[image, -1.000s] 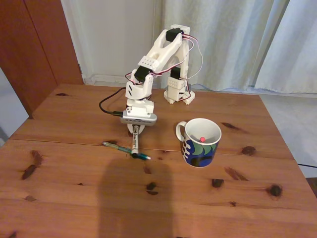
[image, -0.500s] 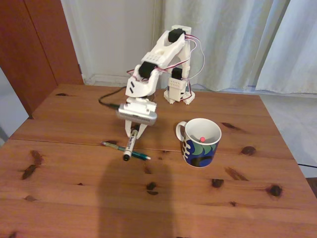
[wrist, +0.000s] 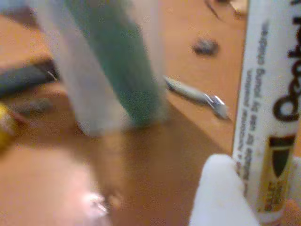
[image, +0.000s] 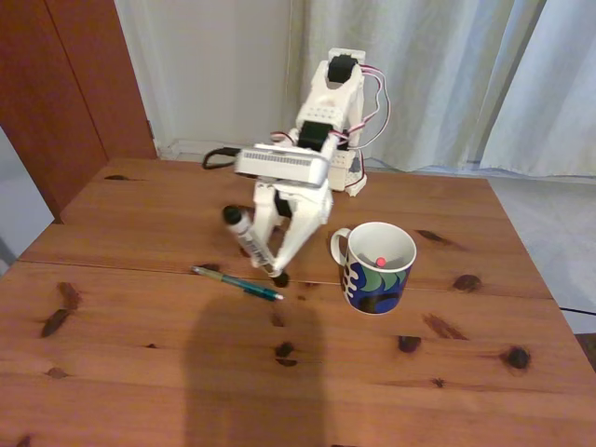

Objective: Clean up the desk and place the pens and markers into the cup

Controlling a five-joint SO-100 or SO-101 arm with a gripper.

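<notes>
Above the middle of the worktop (image: 140, 372), in the fixed view, we saw the tool (image: 276, 264) lifted clear of the wood and closed on the white marker (image: 250, 241), which hung tilted, its black cap up and to the left and its other end down by the fingertips. The arm (image: 326, 112) rose from its base at the far edge, in front of the pale curtain (image: 447, 74). Just below the tool the green pen (image: 237, 283) lay flat on the worktop, slanting down to the right, apart from the marker. To the right stood the cup (image: 375, 268), upright, handle turned to the left, with a small red tip (image: 380, 260) showing inside it. In the wrist view the marker (wrist: 268, 122) stood close at the right with its print readable, a white finger (wrist: 221, 193) pressed against its lower part, and the green pen (wrist: 195, 95) lay blurred on the wood beyond.
</notes>
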